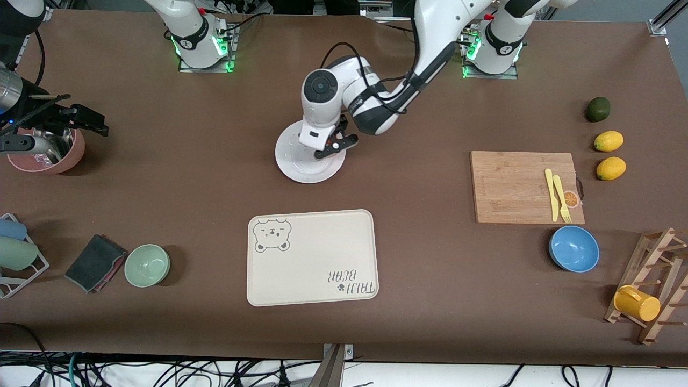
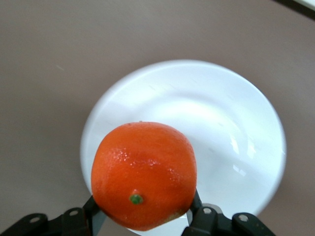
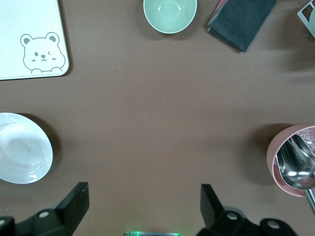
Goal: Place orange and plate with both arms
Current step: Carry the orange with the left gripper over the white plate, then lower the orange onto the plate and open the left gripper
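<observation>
The orange (image 2: 142,172) is bright orange-red with a small green stem dot. My left gripper (image 2: 143,212) is shut on it and holds it just above the white round plate (image 2: 221,123). In the front view the left gripper (image 1: 334,146) hangs over the plate (image 1: 298,166) at the middle of the table, and the hand hides the orange. My right gripper (image 3: 144,201) is open and empty, high over bare table. In the front view it (image 1: 86,122) shows above the pink cup. The plate also shows in the right wrist view (image 3: 22,147).
The cream bear tray (image 1: 312,258) lies nearer the camera than the plate. A cutting board (image 1: 510,185) with yellow cutlery, a blue bowl (image 1: 573,248), two lemons (image 1: 608,141) and a rack are at the left arm's end. A pink cup (image 1: 59,156), green bowl (image 1: 147,265) and cloth (image 1: 95,263) are at the right arm's end.
</observation>
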Controlling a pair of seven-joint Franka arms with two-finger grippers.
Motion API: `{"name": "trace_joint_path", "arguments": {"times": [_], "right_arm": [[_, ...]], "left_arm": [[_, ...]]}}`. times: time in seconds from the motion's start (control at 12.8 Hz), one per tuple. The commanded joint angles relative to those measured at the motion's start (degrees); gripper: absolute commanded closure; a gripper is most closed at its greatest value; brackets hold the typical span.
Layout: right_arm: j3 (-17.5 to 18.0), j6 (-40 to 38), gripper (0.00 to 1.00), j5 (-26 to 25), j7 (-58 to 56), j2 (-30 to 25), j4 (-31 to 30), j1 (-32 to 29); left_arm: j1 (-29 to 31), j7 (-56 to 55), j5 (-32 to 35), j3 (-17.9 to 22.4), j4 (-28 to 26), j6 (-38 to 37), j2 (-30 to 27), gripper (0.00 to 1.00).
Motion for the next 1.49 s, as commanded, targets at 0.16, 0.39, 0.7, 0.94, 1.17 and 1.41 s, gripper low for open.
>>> {"name": "trace_joint_path", "arguments": {"times": [0.16, 0.39, 0.7, 0.94, 1.17, 1.41], "right_arm": [[0.0, -0.4, 0.0, 0.8, -0.4, 0.3, 0.9, -0.2], [0.0, -0.3, 0.0, 0.9, -0.4, 0.3, 0.9, -0.2], [0.0, -0.4, 0.0, 0.8, -0.4, 0.3, 0.9, -0.2], [0.0, -0.4, 0.0, 0.9, -0.4, 0.3, 0.9, -0.2], [0.0, -0.4, 0.0, 0.9, -0.4, 0.3, 1.0, -0.2], [0.0, -0.4, 0.0, 0.8, -0.4, 0.3, 0.9, -0.2]], "left_arm": [[-3.1, -1.0, -1.3, 0.9, 2.4, 6.6, 5.2, 0.98], [-3.1, -0.6, -0.8, 1.0, 2.4, 8.5, 6.4, 0.4], [-2.0, -0.1, 0.6, 1.3, 2.5, 5.7, 4.0, 0.0], [1.4, 2.0, 1.5, 0.6, 4.9, -2.9, 0.4, 0.0], [8.4, 11.4, -0.7, 0.4, 5.0, -11.8, -5.2, 0.0], [18.4, 26.5, -2.8, 0.4, 4.8, -19.5, -7.4, 0.0]]}}
